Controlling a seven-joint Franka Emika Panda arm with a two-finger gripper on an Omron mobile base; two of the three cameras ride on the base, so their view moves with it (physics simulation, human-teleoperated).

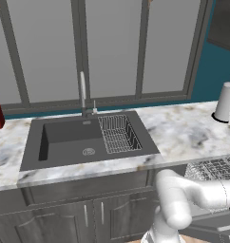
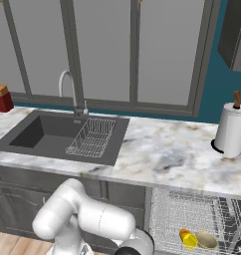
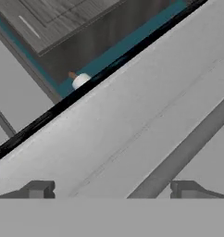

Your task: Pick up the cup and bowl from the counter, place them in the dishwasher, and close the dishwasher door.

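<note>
The dishwasher (image 2: pixel 192 214) stands open under the counter (image 2: pixel 162 154), its silvery wire rack pulled out. In the rack lie a yellow cup (image 2: pixel 188 239) with a reddish end and, touching it on the right, a tan bowl (image 2: pixel 206 240). In the hand view my gripper (image 3: pixel 112 190) is open with nothing between its two dark fingertips (image 3: pixel 40 189). Close in front of it is the dishwasher door (image 3: pixel 132 120), a broad flat grey panel crossed by a darker grey bar (image 3: pixel 188 148). An edge of that door (image 1: pixel 214 230) also appears low at the right of the left base view.
A dark sink (image 1: pixel 69 142) with a small wire basket (image 1: pixel 118 134) and a tap (image 1: pixel 82 95) is set into the counter on the left. A white paper towel roll (image 2: pixel 231 130) stands at the right. A red block (image 2: pixel 1 97) sits far left. Dark cabinet doors (image 1: pixel 64 218) run below.
</note>
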